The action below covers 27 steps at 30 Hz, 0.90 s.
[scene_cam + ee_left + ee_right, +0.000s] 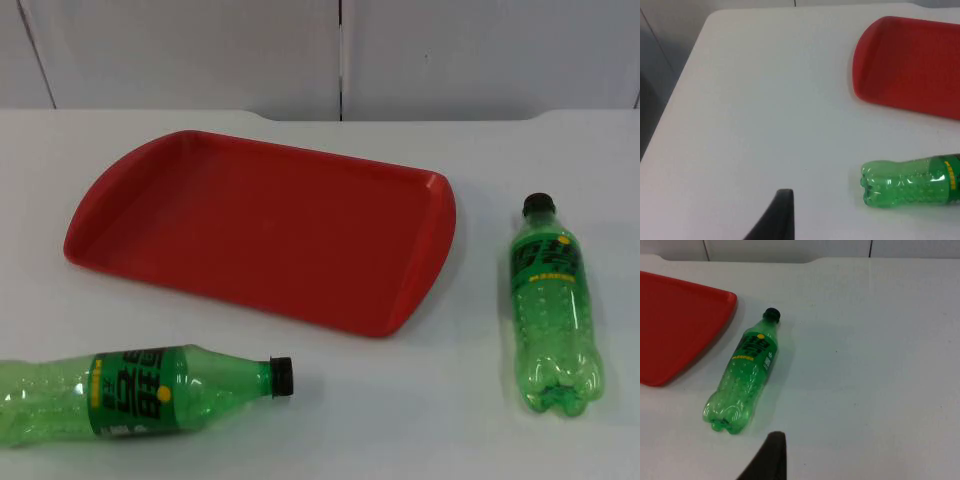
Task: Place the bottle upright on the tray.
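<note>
Still flat, both bottles (553, 303) beside tray (420, 270)

You see very little of the robot's body here. From the left wrist camera, the left gripper's fingertip (782, 212) is one black piece, matte, wide at its base and narrowing to a blunt, squared end, with a soft curved edge. From the right wrist camera, the right gripper's fingertip (771, 456) looks the same: black, smooth, tapering, no screws or markings that you can make out on either one.
</note>
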{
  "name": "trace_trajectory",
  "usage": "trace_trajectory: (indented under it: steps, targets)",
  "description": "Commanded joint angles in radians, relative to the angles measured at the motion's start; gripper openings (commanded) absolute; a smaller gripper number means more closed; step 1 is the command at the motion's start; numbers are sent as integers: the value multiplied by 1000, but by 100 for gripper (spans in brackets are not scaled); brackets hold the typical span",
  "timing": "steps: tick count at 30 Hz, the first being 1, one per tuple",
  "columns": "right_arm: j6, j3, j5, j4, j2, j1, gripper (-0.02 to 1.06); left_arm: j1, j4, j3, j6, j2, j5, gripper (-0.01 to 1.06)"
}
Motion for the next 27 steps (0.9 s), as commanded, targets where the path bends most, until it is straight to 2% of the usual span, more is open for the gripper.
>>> trace_trajectory:
  steps: [1,9,14,27]
  targets:
    - [0,7,-1,1,-4,-5,102,3,-9,-28,0,7,-27,105]
    - [0,7,-1,1,-4,-5,102,3,-11,-113,0,107,-75,105]
    - [0,7,-1,1,-4,-5,102,3,-41,-157,0,208,-157,105]
    - [0,7,-1,1,-4,-5,102,3,-41,-238,8,458,-308,105]
